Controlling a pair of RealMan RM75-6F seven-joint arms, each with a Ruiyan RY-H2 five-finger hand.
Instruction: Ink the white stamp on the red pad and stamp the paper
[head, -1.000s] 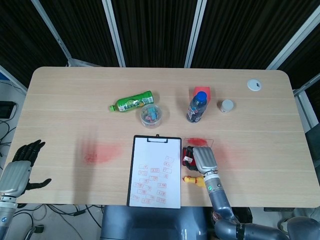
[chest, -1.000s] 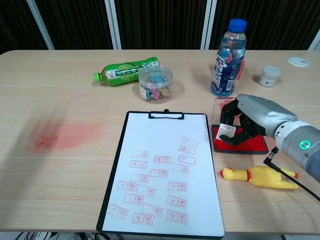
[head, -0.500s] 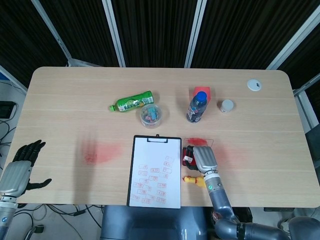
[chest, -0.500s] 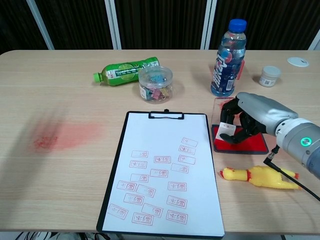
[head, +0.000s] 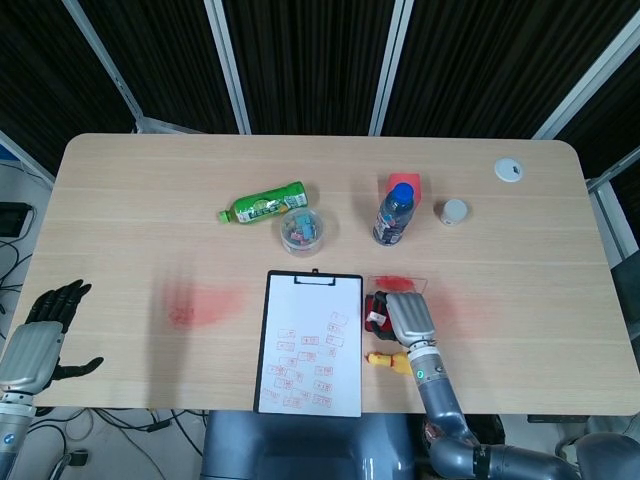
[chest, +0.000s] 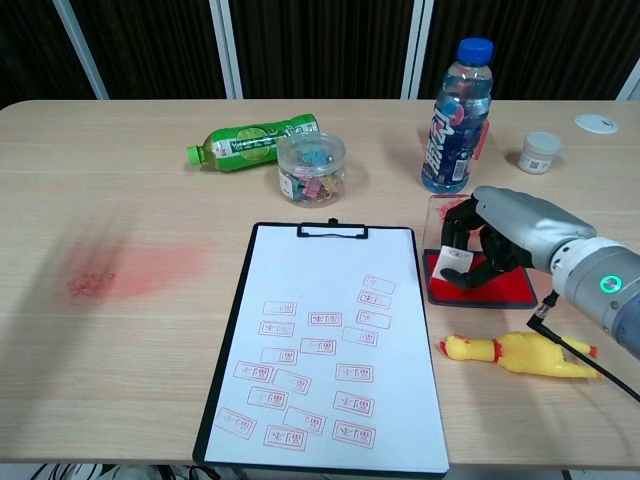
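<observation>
My right hand (chest: 497, 237) (head: 402, 313) sits over the red ink pad (chest: 507, 289) (head: 374, 322), just right of the clipboard. Its fingers grip the white stamp (chest: 457, 262), whose base is down on the pad's left part. The paper (chest: 325, 340) (head: 310, 343) on the black clipboard carries several red stamp marks on its lower half. My left hand (head: 38, 337) hangs off the table's left front corner, open, holding nothing; the chest view does not show it.
A yellow rubber chicken (chest: 515, 354) lies just in front of the pad. Behind it stand a blue water bottle (chest: 453, 117), a jar of clips (chest: 311, 169), a lying green bottle (chest: 253, 143) and a small white jar (chest: 540, 152). A red smear (chest: 128, 273) stains the table left.
The right hand with the stamp has shifted very slightly on the pad; otherwise nothing has visibly moved.
</observation>
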